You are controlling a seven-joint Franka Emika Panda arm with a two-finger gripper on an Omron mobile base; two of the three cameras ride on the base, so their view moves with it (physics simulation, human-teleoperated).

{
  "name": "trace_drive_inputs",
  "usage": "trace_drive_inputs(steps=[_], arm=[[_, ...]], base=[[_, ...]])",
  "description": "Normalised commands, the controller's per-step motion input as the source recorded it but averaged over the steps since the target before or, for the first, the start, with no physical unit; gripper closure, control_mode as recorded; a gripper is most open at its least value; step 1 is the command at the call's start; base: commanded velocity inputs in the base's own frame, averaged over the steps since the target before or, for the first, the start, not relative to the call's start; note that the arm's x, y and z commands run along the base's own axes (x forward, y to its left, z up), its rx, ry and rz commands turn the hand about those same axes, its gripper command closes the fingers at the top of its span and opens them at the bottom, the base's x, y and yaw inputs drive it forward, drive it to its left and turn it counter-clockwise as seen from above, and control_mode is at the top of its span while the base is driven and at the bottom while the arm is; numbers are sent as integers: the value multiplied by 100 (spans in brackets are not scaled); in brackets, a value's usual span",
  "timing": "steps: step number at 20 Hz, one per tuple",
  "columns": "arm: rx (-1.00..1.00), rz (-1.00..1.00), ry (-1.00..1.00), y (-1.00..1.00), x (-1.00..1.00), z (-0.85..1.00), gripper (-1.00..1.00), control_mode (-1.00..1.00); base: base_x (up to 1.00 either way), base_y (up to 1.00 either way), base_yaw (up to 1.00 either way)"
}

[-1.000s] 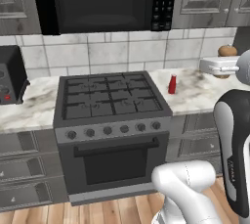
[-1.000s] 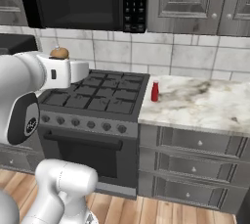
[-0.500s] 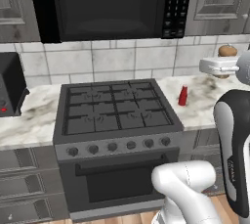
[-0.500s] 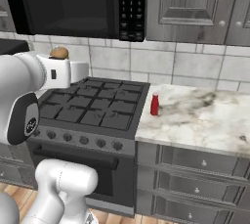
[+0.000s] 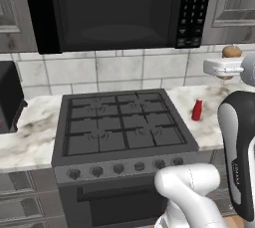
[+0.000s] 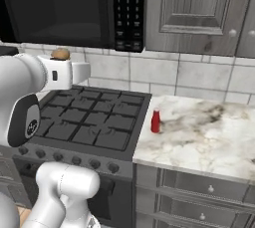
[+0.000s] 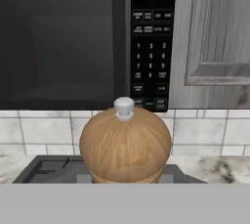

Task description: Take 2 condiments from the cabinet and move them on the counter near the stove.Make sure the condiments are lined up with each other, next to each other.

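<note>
Pincer (image 7: 125, 181) clenched on the wooden shaker (image 7: 125, 145), carried in the air in front of the stove and the black microwave (image 7: 63, 42). From the base cameras the shaker's brown top (image 6: 61, 53) shows above the white hand. Fingertips hidden under the shaker in the hand view. Red squeeze bottle (image 6: 156, 121) stands upright on the marble surface (image 6: 209, 137), just beside the stove's right edge. Grey panelled door cabinet (image 6: 199, 10) hangs above that surface.

White arm raised level, gripper (image 7: 125, 179) clamped on wooden shaker (image 7: 125, 145)
</note>
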Motion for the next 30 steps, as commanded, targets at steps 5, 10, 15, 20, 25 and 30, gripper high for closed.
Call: trace_drive_inputs(steps=[5,10,15,20,25,30], arm=[[0,0,0,0,0,0,100,100],[0,0,0,0,0,0,100,100],[0,0,0,0,0,0,100,100],[0,0,0,0,0,0,100,100],[0,0,0,0,0,0,100,100],[0,0,0,0,0,0,100,100]], base=[[50,0,1],[47,0,1],[41,0,1],[9,0,0],[0,0,0],[0,0,0]])
